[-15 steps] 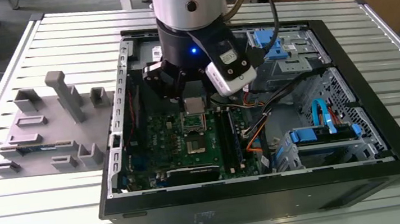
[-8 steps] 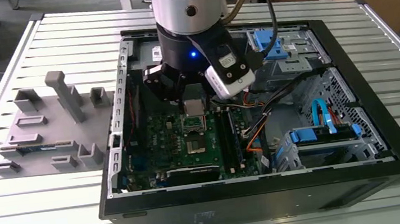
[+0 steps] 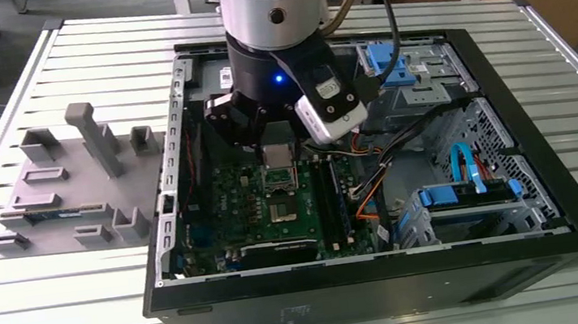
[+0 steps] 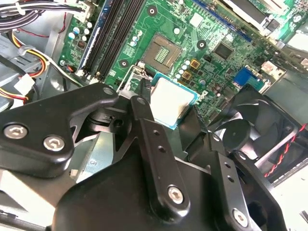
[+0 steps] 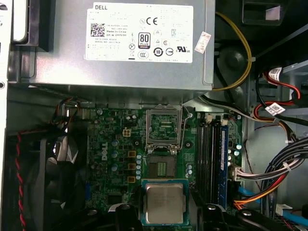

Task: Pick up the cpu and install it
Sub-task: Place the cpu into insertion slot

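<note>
Here, slatted metal table [image 3: 78, 321] bears the open case [image 3: 391, 293]; cpu [image 5: 164, 203] held above

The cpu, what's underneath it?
Green motherboard spreads out beneath the cpu, with the open socket just beyond its edge. The patch straight under it is hidden.

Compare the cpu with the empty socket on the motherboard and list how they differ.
The cpu has a shiny silver-grey top with a green rim, while the socket is a dark square recess. The cpu sits between the fingers of the claw, apparently held off the board. The socket is fixed in the motherboard and empty, with its metal frame flipped open. Both are square, with a similar footprint.
</note>
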{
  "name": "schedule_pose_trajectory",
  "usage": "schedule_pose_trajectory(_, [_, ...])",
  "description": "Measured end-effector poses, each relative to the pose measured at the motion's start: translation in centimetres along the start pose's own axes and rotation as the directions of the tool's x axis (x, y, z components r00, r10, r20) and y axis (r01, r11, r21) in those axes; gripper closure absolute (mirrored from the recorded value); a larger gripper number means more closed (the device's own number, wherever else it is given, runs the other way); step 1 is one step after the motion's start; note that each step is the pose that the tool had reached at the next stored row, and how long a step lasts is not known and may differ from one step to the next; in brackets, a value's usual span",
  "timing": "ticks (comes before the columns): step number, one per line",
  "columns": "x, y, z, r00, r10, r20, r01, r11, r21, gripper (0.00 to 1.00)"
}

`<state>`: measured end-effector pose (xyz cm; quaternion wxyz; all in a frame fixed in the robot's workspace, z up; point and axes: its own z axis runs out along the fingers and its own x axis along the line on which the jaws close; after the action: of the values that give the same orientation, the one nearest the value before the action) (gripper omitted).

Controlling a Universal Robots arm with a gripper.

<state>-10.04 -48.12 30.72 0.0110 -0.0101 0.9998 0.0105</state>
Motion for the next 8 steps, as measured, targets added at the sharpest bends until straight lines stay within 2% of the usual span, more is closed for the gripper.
schedule_pose_trajectory(8, [0.0, 0.0, 0.18, 1.0, 0.0, -0.002, 0.0, 1.0, -0.0005, 0.53])
